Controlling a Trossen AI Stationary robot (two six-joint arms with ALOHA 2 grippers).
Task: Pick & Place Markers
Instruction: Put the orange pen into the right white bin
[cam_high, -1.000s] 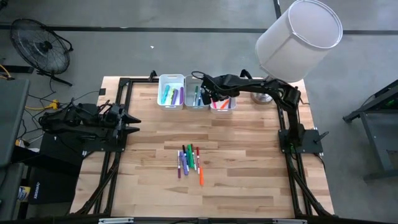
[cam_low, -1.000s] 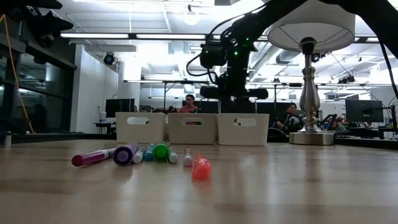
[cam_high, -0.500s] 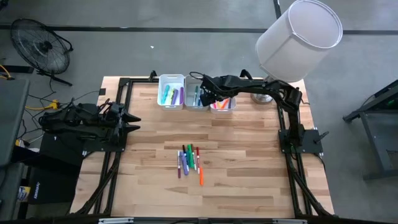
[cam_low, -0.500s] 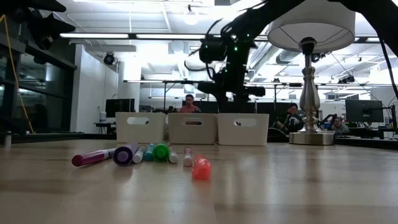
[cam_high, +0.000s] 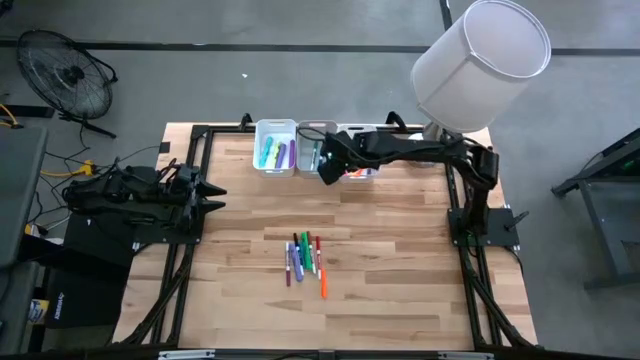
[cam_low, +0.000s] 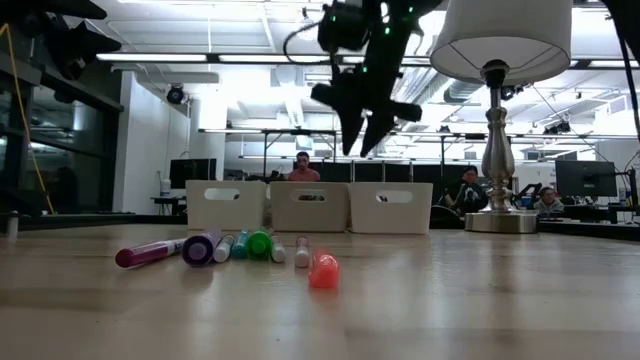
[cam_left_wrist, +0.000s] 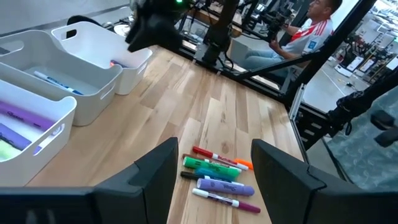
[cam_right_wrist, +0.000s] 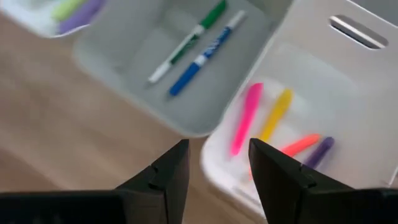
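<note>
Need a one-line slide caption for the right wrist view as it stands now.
Open right gripper above one grey and one white plastic bin: green and blue markers in one, pink, yellow, orange and purple markers in the other.

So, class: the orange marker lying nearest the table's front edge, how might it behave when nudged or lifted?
The orange marker looks round-bodied and lies loose on smooth wood, so it would probably roll if pushed sideways. It seems short, thin and rigid, likely light. Other markers lie close, so a nudge may disturb them.
</note>
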